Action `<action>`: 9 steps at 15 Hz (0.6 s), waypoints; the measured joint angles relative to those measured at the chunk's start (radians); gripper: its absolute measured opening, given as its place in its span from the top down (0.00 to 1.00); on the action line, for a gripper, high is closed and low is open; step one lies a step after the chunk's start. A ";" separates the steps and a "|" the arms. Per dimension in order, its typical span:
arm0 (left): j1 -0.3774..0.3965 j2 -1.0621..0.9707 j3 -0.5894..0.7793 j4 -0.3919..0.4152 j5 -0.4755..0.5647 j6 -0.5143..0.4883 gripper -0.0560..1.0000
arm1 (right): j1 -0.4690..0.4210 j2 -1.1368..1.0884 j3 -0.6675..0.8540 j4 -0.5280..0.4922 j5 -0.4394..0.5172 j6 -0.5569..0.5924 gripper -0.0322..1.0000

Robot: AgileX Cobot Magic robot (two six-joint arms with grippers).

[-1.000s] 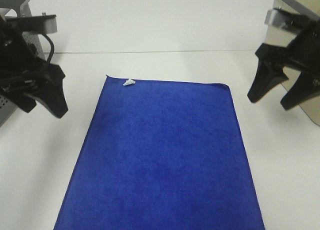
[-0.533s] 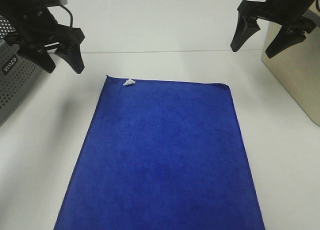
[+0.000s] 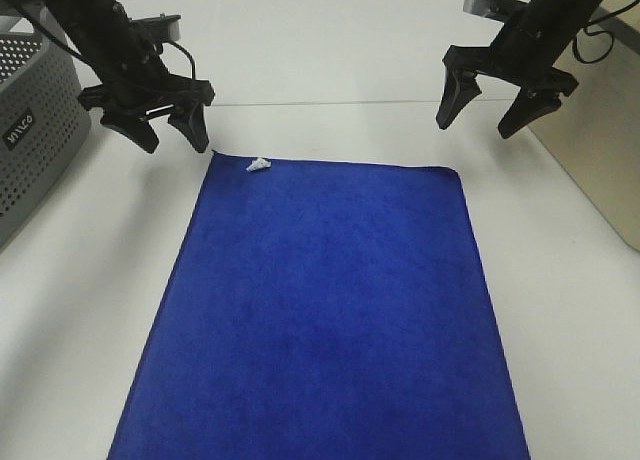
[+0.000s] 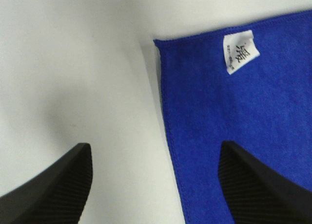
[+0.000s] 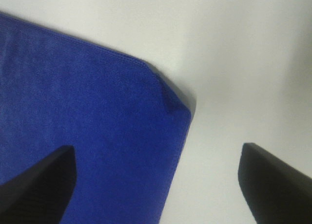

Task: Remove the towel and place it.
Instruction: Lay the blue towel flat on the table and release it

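The royal-blue towel (image 3: 320,310) lies flat on the white table, its small white tag (image 3: 258,165) at the far left corner. My left gripper (image 3: 172,138) is open and hangs above the table just beyond that corner. The left wrist view shows the towel's corner (image 4: 234,117) and the tag (image 4: 240,51) between my open fingers (image 4: 58,185). My right gripper (image 3: 478,120) is open and hangs beyond the far right corner. The right wrist view shows that rounded corner (image 5: 97,117) between the open fingers (image 5: 39,180).
A grey perforated basket (image 3: 30,130) stands at the far left. A beige box (image 3: 600,150) stands at the right edge. The white table (image 3: 330,50) stretches beyond the towel's far edge.
Both arms have swung away from the camera and inward, and now hover over the towel's two far corners. More of the grey basket has come into view. The towel has not moved.
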 joint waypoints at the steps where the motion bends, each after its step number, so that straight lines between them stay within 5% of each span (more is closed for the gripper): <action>1: 0.000 0.033 -0.032 0.000 -0.001 0.000 0.30 | 0.000 0.017 -0.010 -0.002 -0.004 0.000 0.13; 9: 0.000 0.179 -0.160 -0.026 -0.014 0.028 0.30 | 0.000 0.083 -0.014 -0.045 -0.057 0.023 0.13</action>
